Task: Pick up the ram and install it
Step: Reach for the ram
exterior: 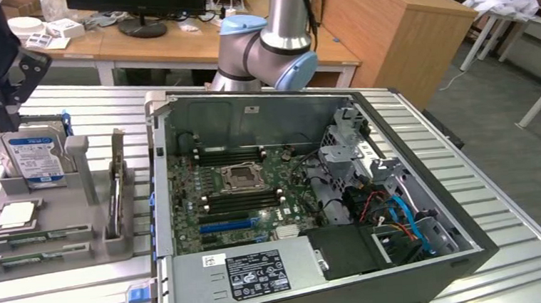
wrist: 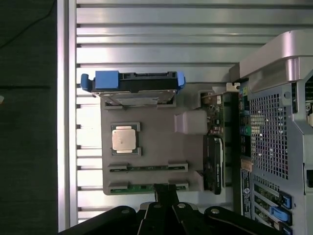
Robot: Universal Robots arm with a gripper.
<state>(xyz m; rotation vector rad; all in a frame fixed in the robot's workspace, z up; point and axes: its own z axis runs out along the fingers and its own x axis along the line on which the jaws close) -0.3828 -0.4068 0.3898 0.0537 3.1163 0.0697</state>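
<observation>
two ram sticks (wrist: pixel 146 167) stand on their long edges, parallel, one beside the other, in shallow slots at one end of a grey tray (wrist: pixel 156 147); in the exterior view they sit along the tray's near edge (exterior: pixel 31 240), close together but not touching. each is a long, thin, narrow green board with a row of small dark chips along it, held at both ends by the tray's grey clips. the tray also carries one silver hard drive (exterior: pixel 33 157) with a blue label and blue side rails, standing upright at the far end, one square silver processor (wrist: pixel 123 139) lying flat between the drive and the sticks, and one expansion card (exterior: pixel 118 191) standing on edge along the side nearest the computer case (exterior: pixel 295 96). that single case lies open on the slatted metal table (exterior: pixel 71 301) just beside the tray, its motherboard facing up with black and blue slots. there is one robot arm, and its one gripper (exterior: pixel 3 120) hangs above the tray at the exterior view's left with its fingers pressed together and nothing between them; in the wrist view the closed tips (wrist: pixel 166 192) line up over the outermost of the two sticks, and both sticks rest in their slots
</observation>
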